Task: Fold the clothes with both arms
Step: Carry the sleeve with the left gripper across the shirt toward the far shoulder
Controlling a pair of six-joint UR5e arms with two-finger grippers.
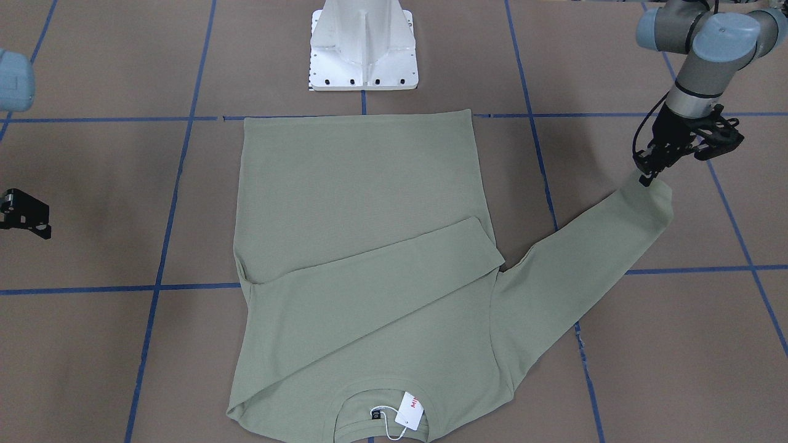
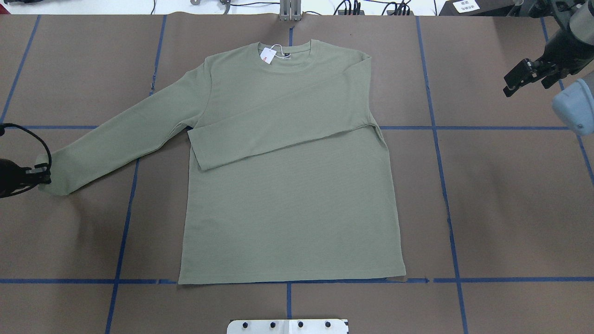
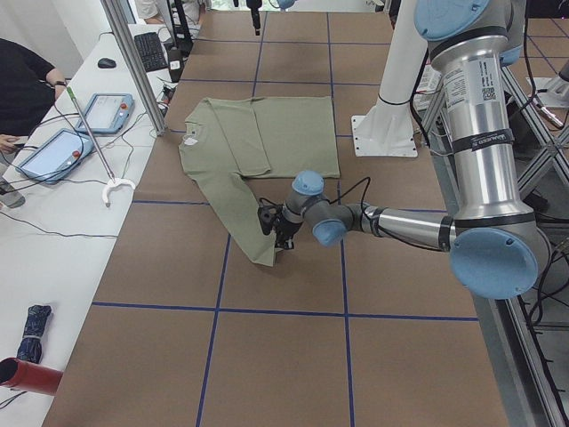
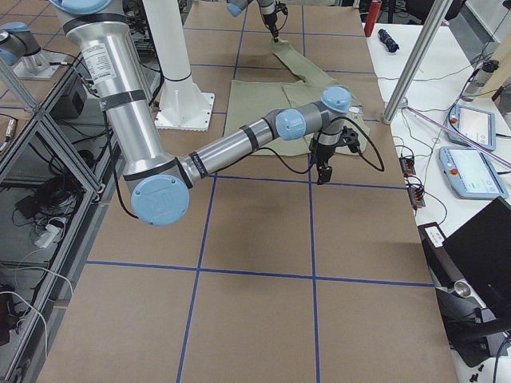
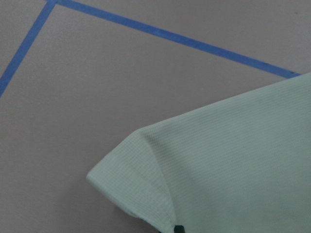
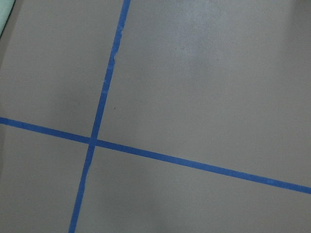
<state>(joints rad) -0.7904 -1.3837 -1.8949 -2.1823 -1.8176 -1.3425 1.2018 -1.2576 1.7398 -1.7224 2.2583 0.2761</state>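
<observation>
The sage-green long-sleeved shirt (image 1: 369, 197) (image 2: 287, 208) lies flat, its collar and white hang tag (image 2: 267, 55) away from the robot. One sleeve (image 2: 278, 125) is folded across the chest. The other sleeve (image 2: 116, 139) stretches out to the robot's left. My left gripper (image 1: 645, 178) (image 2: 44, 175) is at that sleeve's end, shut on the cuff (image 5: 141, 184), which sits slightly raised above the table. My right gripper (image 2: 522, 81) (image 1: 28, 215) hovers open over bare table, well to the shirt's right, holding nothing.
The white pedestal base (image 1: 363, 49) stands just behind the shirt's hem. Blue tape lines (image 6: 97, 141) grid the brown table. Beyond the collar side is a white desk with tablets (image 3: 53, 151) and a seated person (image 3: 27, 80).
</observation>
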